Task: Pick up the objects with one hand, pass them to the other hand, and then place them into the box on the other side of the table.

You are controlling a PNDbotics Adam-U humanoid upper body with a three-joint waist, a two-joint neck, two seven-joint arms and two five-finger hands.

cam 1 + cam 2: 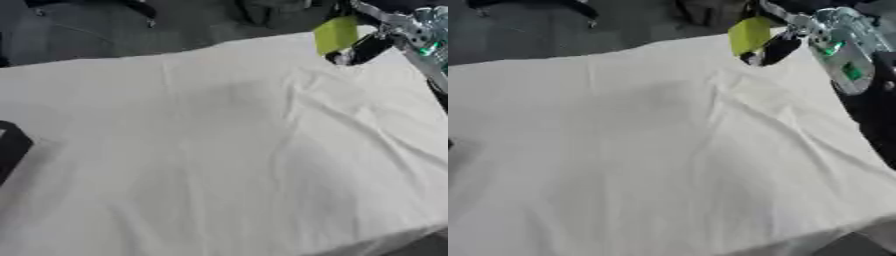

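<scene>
My right hand (366, 49) comes in from the upper right and hangs over the far right corner of the table. Its dark fingers (770, 51) are curled on a yellow-green block (336, 34), which is held up off the cloth at the table's far edge. The silver wrist and forearm (842, 55) with green lights run back to the right edge. A dark, box-like shape (10, 147) juts in at the left edge of the left eye view; only a corner of it shows. My left hand appears in neither view.
A wrinkled white cloth (227, 150) covers the whole table. Beyond the far edge lie a dark floor and dark furniture (271, 12). The table's near right corner drops off to a grey floor (859, 245).
</scene>
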